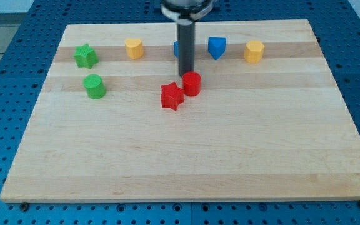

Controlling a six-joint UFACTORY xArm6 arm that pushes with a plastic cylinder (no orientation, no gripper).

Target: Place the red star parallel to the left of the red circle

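Board: pale wooden table top (pixel 186 156) fills the view, and we work on it from above, our rod (pixel 187 50) dropping in from the view's top.
Rod: dark and straight, it hides most of a blue block (pixel 177 49) behind it; that block's shape cannot be made out.
Tip: my tip (pixel 187 75) is just above the red circle, touching or nearly so on its upper-left edge. We judge it moving there because the star lies just below, ready for a nudge.
Fingers: we have none. The arm ends in a bare rod, so nothing is gripped or let go; it only pushes.
Red circle: red circle (pixel 192 83) stands near the board's middle, the fixed mark for this job.
Red star: red star (pixel 172 96) lies touching the circle at its lower left, a little lower in the view than the circle. We judge it close to its goal, needing a short shove toward the view's top and left to sit level beside it.
Back row: yellow block (pixel 134 47), blue block with a pointed underside (pixel 216 47) and second yellow block (pixel 254 51) line the view's top, well clear of the work.
Left pair: green star (pixel 85 56) and green circle (pixel 95 86) sit apart at the view's left, out of our path.
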